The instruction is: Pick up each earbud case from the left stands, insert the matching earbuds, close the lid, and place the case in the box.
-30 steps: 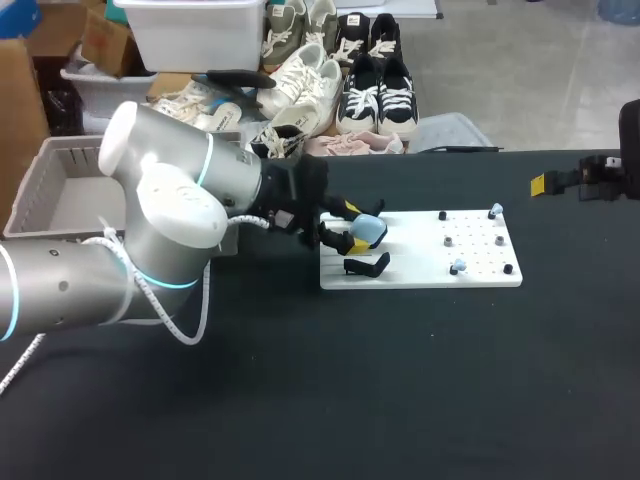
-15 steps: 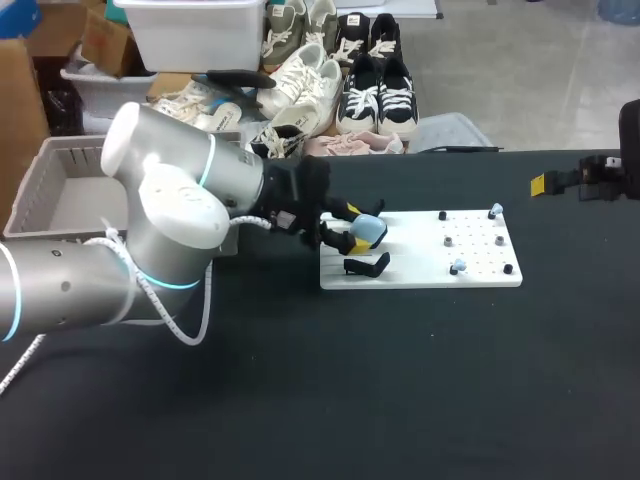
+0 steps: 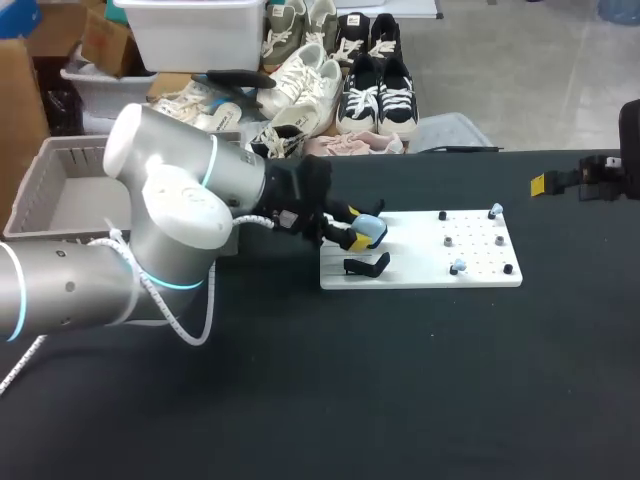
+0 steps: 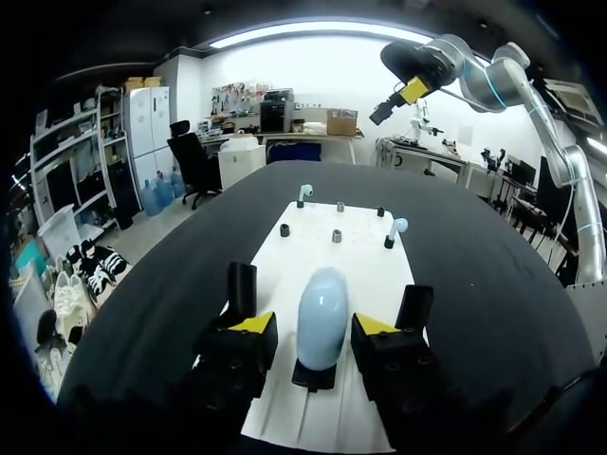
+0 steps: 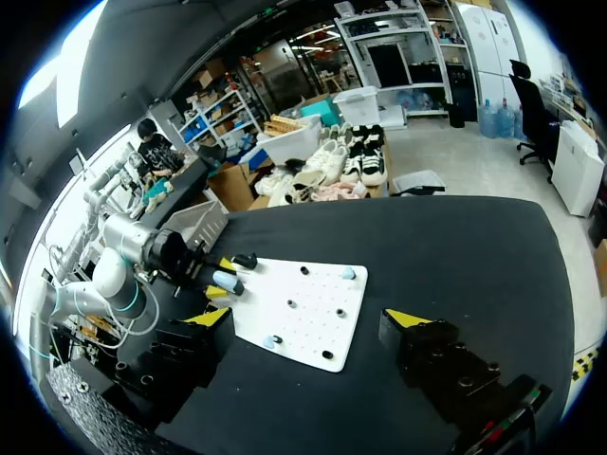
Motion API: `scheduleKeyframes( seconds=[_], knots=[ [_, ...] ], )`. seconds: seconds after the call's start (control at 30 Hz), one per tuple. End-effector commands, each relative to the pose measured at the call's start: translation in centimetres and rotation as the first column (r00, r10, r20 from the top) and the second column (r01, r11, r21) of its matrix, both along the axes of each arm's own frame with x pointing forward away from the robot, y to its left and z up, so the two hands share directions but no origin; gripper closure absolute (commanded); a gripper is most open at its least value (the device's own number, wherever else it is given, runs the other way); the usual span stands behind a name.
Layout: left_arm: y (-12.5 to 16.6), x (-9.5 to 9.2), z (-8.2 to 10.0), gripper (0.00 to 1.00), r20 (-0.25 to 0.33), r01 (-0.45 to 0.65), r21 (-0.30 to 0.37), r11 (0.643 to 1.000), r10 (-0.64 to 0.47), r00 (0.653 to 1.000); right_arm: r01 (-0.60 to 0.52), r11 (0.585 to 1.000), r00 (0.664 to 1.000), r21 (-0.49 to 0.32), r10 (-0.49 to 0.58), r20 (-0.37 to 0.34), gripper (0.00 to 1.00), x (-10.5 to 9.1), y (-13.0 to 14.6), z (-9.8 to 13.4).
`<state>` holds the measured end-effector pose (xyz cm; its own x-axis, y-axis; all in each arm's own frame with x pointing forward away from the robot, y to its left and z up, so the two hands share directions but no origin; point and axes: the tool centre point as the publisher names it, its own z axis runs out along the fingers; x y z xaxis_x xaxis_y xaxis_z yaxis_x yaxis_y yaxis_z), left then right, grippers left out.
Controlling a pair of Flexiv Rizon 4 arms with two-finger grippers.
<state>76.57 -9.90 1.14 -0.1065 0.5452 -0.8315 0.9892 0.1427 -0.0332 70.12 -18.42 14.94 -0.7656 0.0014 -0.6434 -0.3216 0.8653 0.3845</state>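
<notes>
Head view: we are leaving the grey box (image 3: 35, 195) waiting at the table's far left, ready for finished cases. Our left arm is reaching across to the white board (image 3: 480, 278). There the left gripper (image 3: 357, 230) is straddling the pale blue earbud case (image 3: 371, 231), which is standing upright on its black stand (image 4: 314, 373) at the board's left end.

In the left wrist view the fingers (image 4: 248, 325) are flanking the case on both sides, unclenched, with a sliver of gap showing by the left finger. We judge this is lining up a side pinch to lift it off.

A second stand (image 3: 367, 265) is standing empty just beside. Further right, two pale blue earbuds (image 3: 458, 266) are sitting on pegs, well apart.

Our right gripper (image 5: 308, 319) is hanging spread and empty past the board's right end, likely parked clear.

Compared with a second ago, the left gripper is sitting slightly further onto the case and its fingers are closer together; everything else is matching.
</notes>
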Motion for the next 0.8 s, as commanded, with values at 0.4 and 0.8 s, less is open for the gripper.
scheduleKeyframes(
  seconds=[0.4,0.8],
  knots=[
    [-0.17,-0.14,-0.25,0.52,0.002,0.009,0.013,1.0,-0.009,1.0,-0.001,1.0,1.0,-0.001,0.001,-0.001,0.0,-0.02,-0.03,0.01],
    [0.11,0.05,-0.44,0.6,0.001,0.003,0.012,1.0,-0.003,1.0,-0.001,1.0,1.0,-0.001,0.001,-0.001,0.0,-0.02,-0.03,0.01]
  ],
)
